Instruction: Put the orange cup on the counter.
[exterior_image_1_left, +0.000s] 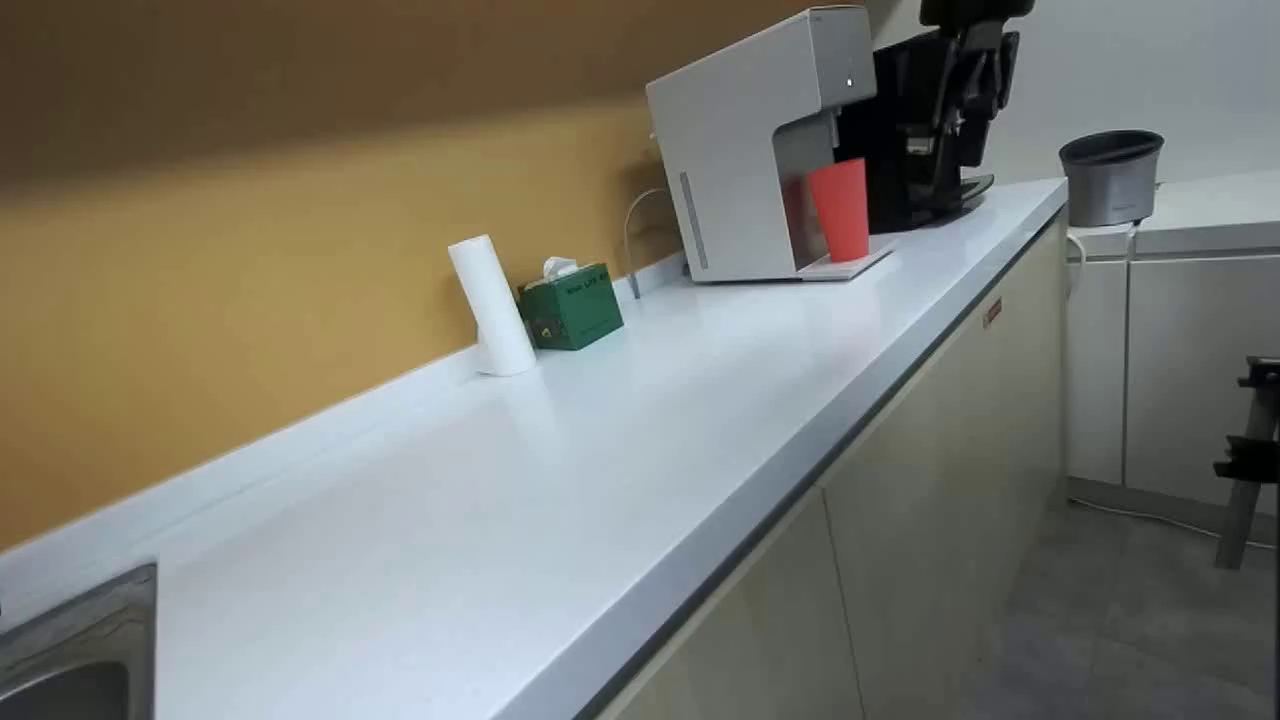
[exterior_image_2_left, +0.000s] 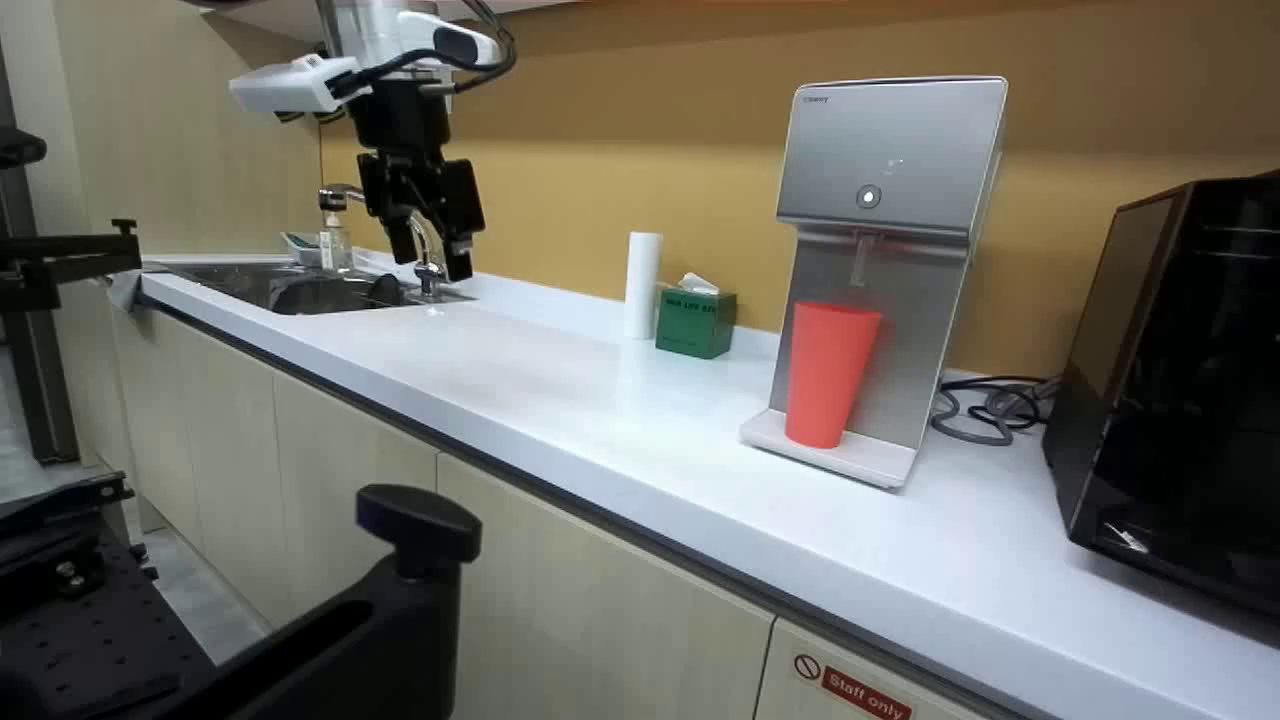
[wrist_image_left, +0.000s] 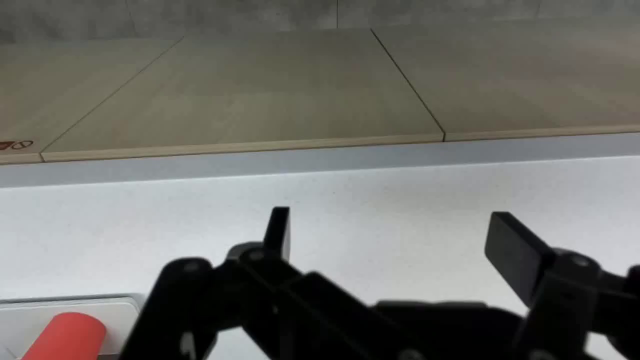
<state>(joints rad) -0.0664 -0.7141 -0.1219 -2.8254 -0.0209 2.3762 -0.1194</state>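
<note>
The orange cup (exterior_image_2_left: 830, 375) stands upright on the tray of a grey-white water dispenser (exterior_image_2_left: 890, 150), under its spout. The cup (exterior_image_1_left: 842, 210) shows there in both exterior views. In the wrist view the cup (wrist_image_left: 70, 337) is at the lower left corner, partly cut off. The white counter (exterior_image_2_left: 560, 400) runs under the dispenser; it also shows in an exterior view (exterior_image_1_left: 620, 450) and in the wrist view (wrist_image_left: 150, 215). My gripper (exterior_image_2_left: 432, 258) hangs above the counter, apart from the cup, on the sink side of the dispenser. In the wrist view the gripper (wrist_image_left: 390, 220) is open with nothing between its fingers.
A white roll (exterior_image_2_left: 642, 285) and a green tissue box (exterior_image_2_left: 696, 323) stand by the wall. A sink (exterior_image_2_left: 285, 290) lies at the far end. A black appliance (exterior_image_2_left: 1190, 390) stands beyond the dispenser, with cables (exterior_image_2_left: 990, 410) between. A grey pot (exterior_image_1_left: 1112, 185) stands on another worktop.
</note>
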